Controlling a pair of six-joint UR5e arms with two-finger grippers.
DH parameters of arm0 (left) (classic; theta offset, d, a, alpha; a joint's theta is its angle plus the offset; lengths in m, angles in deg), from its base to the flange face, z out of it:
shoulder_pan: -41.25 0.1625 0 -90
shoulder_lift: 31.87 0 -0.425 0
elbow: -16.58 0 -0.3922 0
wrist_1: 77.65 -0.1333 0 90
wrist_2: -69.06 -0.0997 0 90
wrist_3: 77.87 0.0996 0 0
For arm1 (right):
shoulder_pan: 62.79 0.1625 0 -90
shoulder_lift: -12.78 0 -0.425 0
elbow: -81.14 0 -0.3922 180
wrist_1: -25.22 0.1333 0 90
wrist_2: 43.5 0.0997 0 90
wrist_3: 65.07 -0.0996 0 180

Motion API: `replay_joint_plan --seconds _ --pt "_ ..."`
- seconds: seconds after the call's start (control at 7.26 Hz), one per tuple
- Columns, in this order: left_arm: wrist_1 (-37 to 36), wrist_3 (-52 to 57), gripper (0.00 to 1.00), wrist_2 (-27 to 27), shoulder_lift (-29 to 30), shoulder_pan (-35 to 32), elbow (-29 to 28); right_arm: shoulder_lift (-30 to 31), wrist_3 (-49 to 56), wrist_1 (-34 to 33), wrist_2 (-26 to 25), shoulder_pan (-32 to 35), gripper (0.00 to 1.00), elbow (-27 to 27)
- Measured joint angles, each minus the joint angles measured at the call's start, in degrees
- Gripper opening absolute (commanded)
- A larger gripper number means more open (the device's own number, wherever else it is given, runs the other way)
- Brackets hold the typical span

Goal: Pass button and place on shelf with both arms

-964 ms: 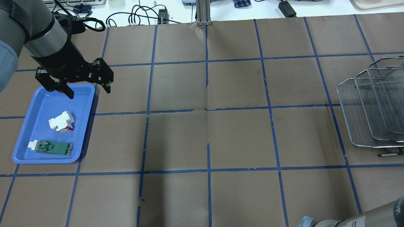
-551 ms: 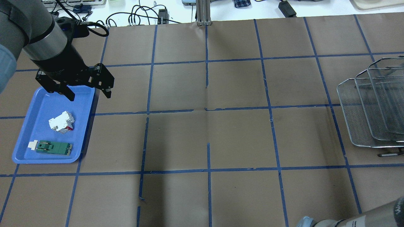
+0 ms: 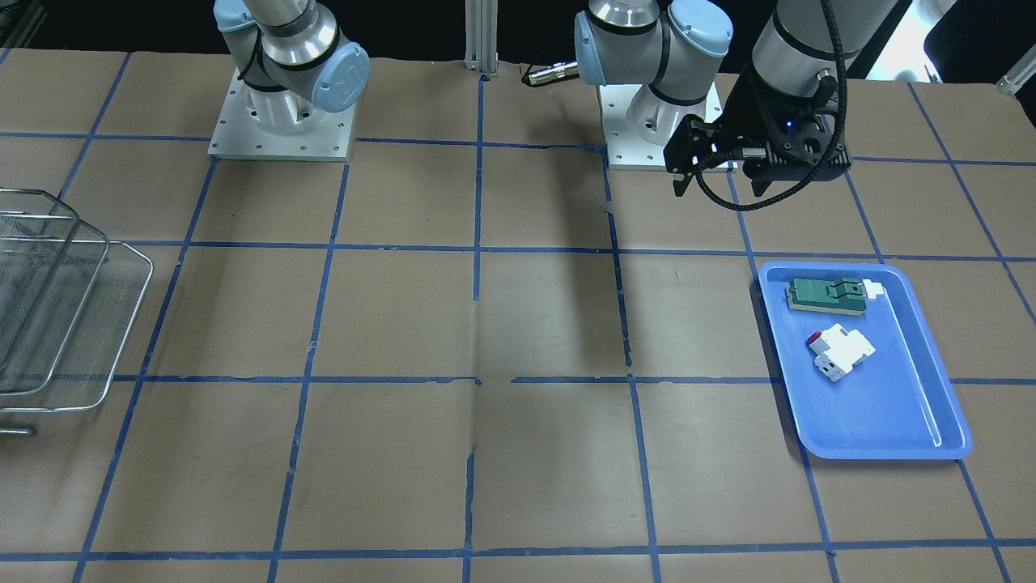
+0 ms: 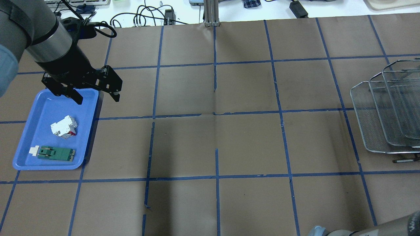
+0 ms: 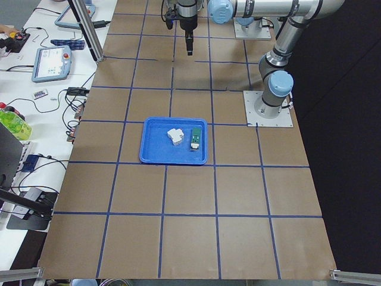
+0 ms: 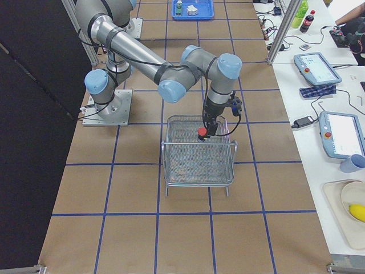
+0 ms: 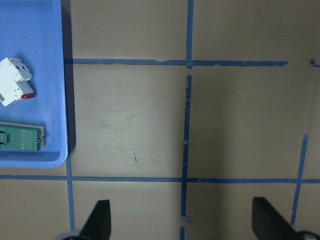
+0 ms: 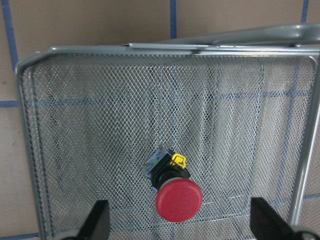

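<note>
Button (image 8: 175, 192) stands upright on the mesh floor of the shelf (image 8: 150, 49), red cap toward the wrist camera, black body with its yellow bit pointing away. It sits between the two fingers of the right claw (image 8: 181, 225), roughly centred and touching neither. That claw is spread wide and holds nothing. Which tier of the rack carries the button I cannot tell for sure; the side view from the robot's right shows the claw low over the rack with the red cap just at its tips. Judgement: the placing looks as good as done, so the step in hand is getting the claw clear. This is best done as a straight lift with the fingers spread and no sideways drift. A finger brushing the round cap could tip it on the mesh, and the rim wire runs close beside one finger. Left claw (image 4: 97, 98) is well apart from the button at the other end of the worktop, spread and empty, hovering at the corner of the blue tray (image 4: 42, 111).
</note>
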Motion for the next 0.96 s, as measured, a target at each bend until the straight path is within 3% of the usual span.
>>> replay_joint_plan --seconds 0.28,0.69,0.96 --pt "0.1 -0.1 1.00 0.1 -0.1 0.0 0.1 5.6 -3.4 4.8 0.7 4.9 1.00 0.1" --pt "0.2 -0.3 1.00 0.1 -0.2 0.0 0.3 11.1 -14.3 9.8 10.5 16.3 1.00 0.0" --pt "0.2 -0.4 1.00 0.1 -0.3 0.0 0.3 12.2 -21.4 9.7 13.1 27.5 1.00 0.2"
